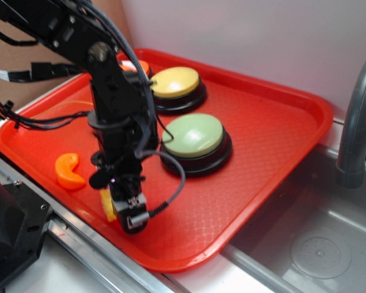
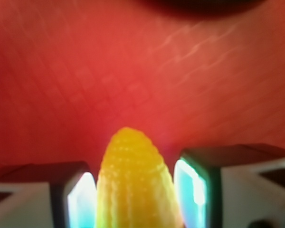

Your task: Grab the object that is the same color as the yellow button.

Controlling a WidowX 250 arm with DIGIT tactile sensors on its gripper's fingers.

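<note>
**Grasp Stage: Corn Cob Between the Fingers**

The yellow corn cob [image 2: 135, 183] lies on the red tray [image 1: 262, 122] near its front edge, tip pointing away from the wrist camera. The gripper [image 1: 123, 210] is lowered over it, one finger [image 2: 80, 202] on each side. The jaws stand narrow, close against the cob; they already grip it, and the bright finger pads show at both flanks.

Procedure: stay closed on the cob's thick lower body, not the tapered tip, which would likely squeeze out. Verify hold before lifting straight up.

Surroundings: an orange curved piece [image 1: 69, 171] lies just beside the gripper, apart from the cob. The green button [image 1: 194, 135] and yellow button [image 1: 174, 82] sit farther back. Nothing obstructs a vertical lift.
</note>
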